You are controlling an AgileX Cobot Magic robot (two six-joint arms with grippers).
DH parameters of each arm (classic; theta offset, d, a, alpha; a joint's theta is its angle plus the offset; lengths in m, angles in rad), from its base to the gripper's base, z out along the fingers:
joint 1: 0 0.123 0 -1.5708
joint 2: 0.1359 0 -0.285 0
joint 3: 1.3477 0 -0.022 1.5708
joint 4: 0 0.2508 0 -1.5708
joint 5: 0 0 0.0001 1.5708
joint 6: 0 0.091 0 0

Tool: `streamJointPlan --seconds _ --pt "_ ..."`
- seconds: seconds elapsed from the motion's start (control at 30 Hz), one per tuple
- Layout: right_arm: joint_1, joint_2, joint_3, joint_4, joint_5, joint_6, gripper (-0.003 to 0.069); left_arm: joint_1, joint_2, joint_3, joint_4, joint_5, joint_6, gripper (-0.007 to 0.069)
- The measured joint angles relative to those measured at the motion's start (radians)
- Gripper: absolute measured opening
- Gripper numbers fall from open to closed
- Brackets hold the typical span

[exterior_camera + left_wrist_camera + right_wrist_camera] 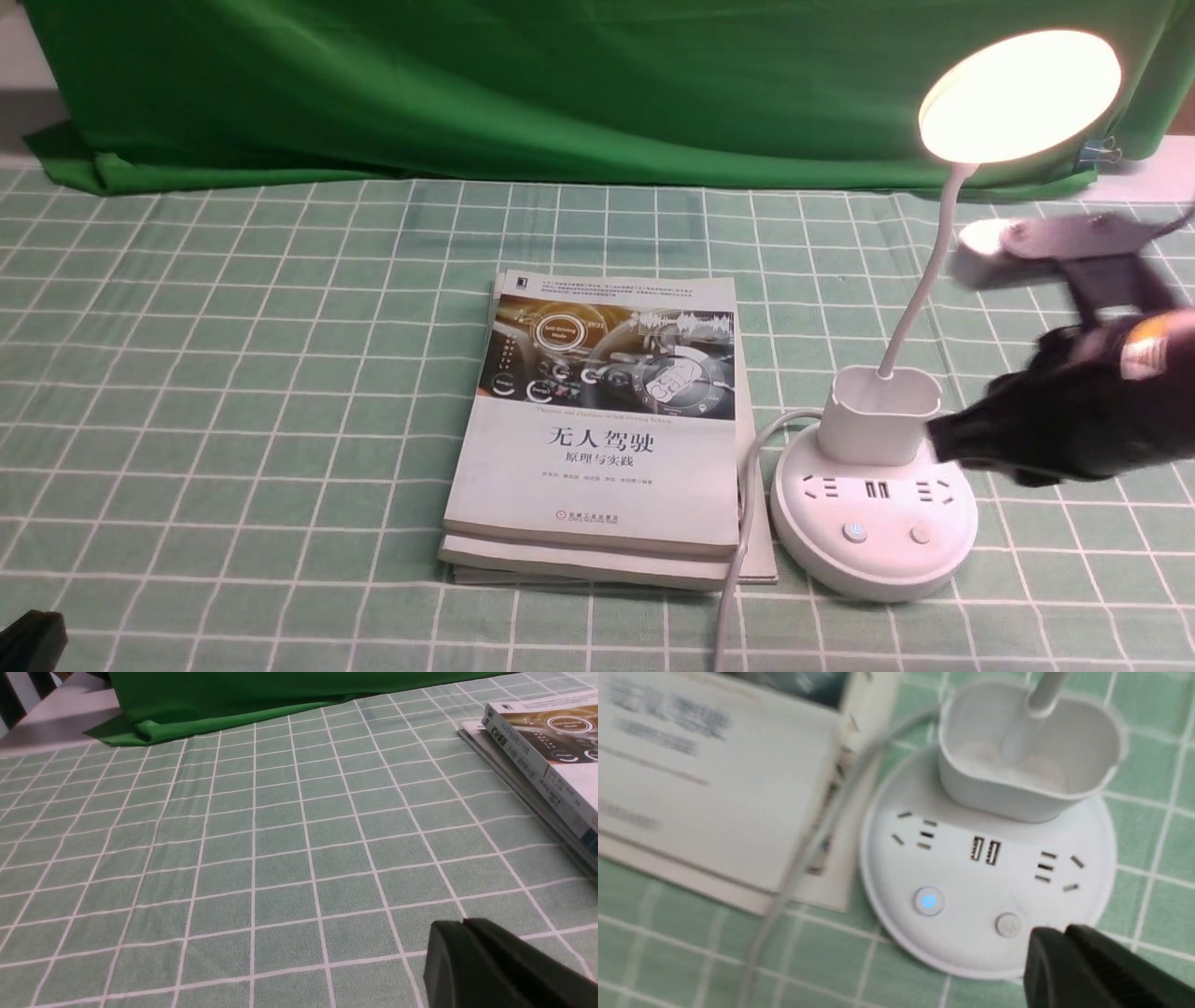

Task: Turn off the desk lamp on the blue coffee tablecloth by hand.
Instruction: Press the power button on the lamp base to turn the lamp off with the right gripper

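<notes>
Your right tool (1059,935), pinched closed and empty, hangs over the rim of the lit desk lamp (873,551) just beside the books (597,448), nearer the plain button (1008,925) than the blue-lit button (928,901), so a careless press may hit the wrong switch or shove the lamp.

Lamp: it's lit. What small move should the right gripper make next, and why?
Probably lower the shut right gripper onto the plain button beside its tip and press. The lamp head glows, and the tip is near that button, not the blue-lit button. Which button switches the light cannot be told.
</notes>
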Motion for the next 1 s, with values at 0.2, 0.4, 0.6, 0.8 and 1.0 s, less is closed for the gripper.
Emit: streamJointPlan --seconds 0.2,0.4,0.6,0.8,1.0 --pt "0.002 -0.057 0.028 0.008 0.038 0.003 0.0038 0.0 0.0 0.0 0.0 0.0 0.0 0.0" --pt "0.002 0.101 0.015 0.011 0.048 -0.004 0.0038 0.0 0.0 0.0 0.0 0.0 0.0 0.0" --pt "0.002 0.25 -0.033 0.012 0.04 -0.023 0.0038 0.0 0.0 0.0 0.0 0.0 0.0 0.0" --pt "0.002 0.305 -0.056 0.012 0.015 -0.026 0.0038 0.0 0.0 0.0 0.0 0.0 0.0 0.0" --pt "0.002 0.364 -0.059 0.012 -0.001 -0.026 0.0038 0.0 0.0 0.0 0.0 0.0 0.0 0.0"
